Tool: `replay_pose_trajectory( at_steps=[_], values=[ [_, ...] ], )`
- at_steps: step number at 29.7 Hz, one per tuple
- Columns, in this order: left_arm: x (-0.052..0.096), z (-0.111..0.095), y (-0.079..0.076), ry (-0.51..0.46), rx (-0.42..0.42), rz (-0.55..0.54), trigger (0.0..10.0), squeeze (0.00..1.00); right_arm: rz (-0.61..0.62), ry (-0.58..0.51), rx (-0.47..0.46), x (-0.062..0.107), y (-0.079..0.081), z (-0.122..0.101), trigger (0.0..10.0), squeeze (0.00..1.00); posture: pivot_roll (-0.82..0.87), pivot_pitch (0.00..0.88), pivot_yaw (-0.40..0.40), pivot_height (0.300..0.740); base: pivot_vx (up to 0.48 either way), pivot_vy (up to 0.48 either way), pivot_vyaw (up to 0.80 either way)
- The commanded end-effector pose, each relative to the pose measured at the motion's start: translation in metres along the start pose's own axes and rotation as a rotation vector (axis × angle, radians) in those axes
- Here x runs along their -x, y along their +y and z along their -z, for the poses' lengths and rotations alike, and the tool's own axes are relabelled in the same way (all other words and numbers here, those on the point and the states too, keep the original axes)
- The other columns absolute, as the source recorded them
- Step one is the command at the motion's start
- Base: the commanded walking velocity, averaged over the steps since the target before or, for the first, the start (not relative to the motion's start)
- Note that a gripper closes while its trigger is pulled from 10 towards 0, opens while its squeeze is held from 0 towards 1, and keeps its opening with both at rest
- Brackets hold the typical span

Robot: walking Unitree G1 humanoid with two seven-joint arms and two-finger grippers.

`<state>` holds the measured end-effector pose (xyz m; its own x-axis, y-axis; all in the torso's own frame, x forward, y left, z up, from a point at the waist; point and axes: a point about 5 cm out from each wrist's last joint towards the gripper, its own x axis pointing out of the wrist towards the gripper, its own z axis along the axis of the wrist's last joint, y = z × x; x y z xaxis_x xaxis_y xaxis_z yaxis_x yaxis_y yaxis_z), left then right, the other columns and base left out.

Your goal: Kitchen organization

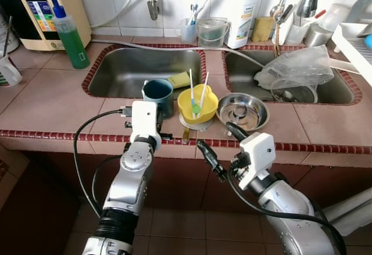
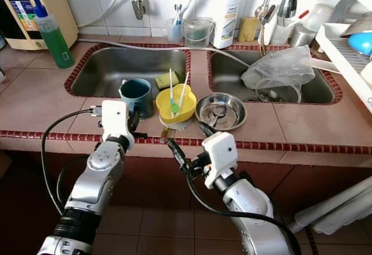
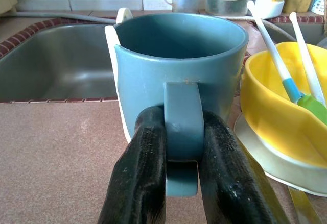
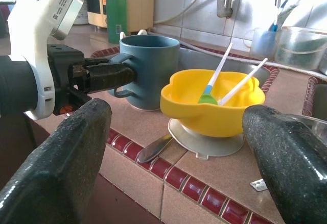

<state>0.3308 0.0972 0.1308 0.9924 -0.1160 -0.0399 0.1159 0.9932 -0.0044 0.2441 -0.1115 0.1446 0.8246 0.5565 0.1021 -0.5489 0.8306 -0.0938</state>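
A teal mug (image 1: 158, 94) stands on the tiled counter in front of the left sink. My left gripper (image 3: 181, 127) is shut on the mug's handle (image 3: 180, 127), one black finger on each side. Right of the mug sits a yellow bowl (image 1: 196, 104) on a white suction base, holding two white-handled spoons (image 4: 217, 81). A steel bowl (image 1: 243, 111) lies to the right of that. My right gripper (image 1: 214, 134) is open and level with the counter's front edge, facing the yellow bowl from in front.
A metal utensil handle (image 4: 153, 149) pokes out from under the yellow bowl's base. The left sink (image 1: 116, 72) holds a yellow sponge (image 1: 180, 79); the right sink holds a plastic bag (image 1: 293, 69). A green soap bottle (image 1: 71, 37) stands at the back left, a dish rack (image 1: 354, 43) at the right.
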Motion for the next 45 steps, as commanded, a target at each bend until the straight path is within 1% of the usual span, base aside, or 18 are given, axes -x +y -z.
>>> replay_pose_trajectory(
  at_steps=[1,15,25,30,35,36,38,41,42,45],
  values=[
    [0.0,0.0,0.0,-0.008,-0.005,0.011,0.0,0.0,-0.005,-0.011,0.01,-0.002,0.0,-0.004,10.0,0.0,-0.17,0.063,0.05,0.74,0.0,0.0,0.0],
    [-0.001,-0.005,0.005,-0.033,-0.004,-0.001,0.0,0.0,-0.001,-0.017,0.016,-0.004,-0.001,-0.005,10.0,0.0,-0.16,0.062,0.044,0.74,0.0,0.0,0.0],
    [-0.002,-0.019,0.01,-0.091,0.018,0.012,0.0,0.0,0.017,-0.034,0.008,-0.006,-0.003,-0.007,10.0,0.0,-0.15,0.058,0.039,0.74,0.0,0.0,0.0],
    [-0.004,-0.025,0.018,-0.1,-0.017,0.005,0.0,0.0,0.045,-0.047,0.009,-0.01,-0.007,-0.008,10.0,0.0,-0.15,0.048,0.037,0.74,0.0,0.0,0.0],
    [-0.005,-0.032,0.023,-0.12,-0.024,0.017,0.0,0.0,0.061,-0.056,0.013,-0.011,-0.011,-0.009,10.0,0.0,-0.14,0.04,0.034,0.74,0.0,0.0,0.0],
    [-0.004,-0.036,0.024,-0.136,-0.028,0.037,0.0,0.0,0.076,-0.065,0.014,-0.011,-0.013,-0.01,10.0,0.0,-0.14,0.036,0.033,0.74,0.0,0.0,0.0],
    [-0.004,-0.036,0.024,-0.136,-0.028,0.037,0.0,0.0,0.076,-0.065,0.014,-0.011,-0.013,-0.01,10.0,0.0,-0.14,0.036,0.033,0.74,0.0,0.0,0.0],
    [-0.002,-0.039,0.026,-0.139,-0.051,0.051,0.0,0.0,0.1,-0.082,0.014,-0.013,-0.016,-0.013,10.0,0.0,-0.13,0.033,0.033,0.74,0.0,0.0,0.0],
    [0.0,-0.041,0.027,-0.148,-0.056,0.073,0.0,0.0,0.109,-0.093,0.012,-0.014,-0.017,-0.014,10.0,0.0,-0.13,0.03,0.033,0.74,0.0,0.0,0.0],
    [0.002,-0.041,0.029,-0.141,-0.061,0.068,0.0,0.0,0.123,-0.108,0.019,-0.014,-0.019,-0.016,10.0,0.0,-0.13,0.027,0.034,0.74,0.0,0.0,0.0]
  ],
)
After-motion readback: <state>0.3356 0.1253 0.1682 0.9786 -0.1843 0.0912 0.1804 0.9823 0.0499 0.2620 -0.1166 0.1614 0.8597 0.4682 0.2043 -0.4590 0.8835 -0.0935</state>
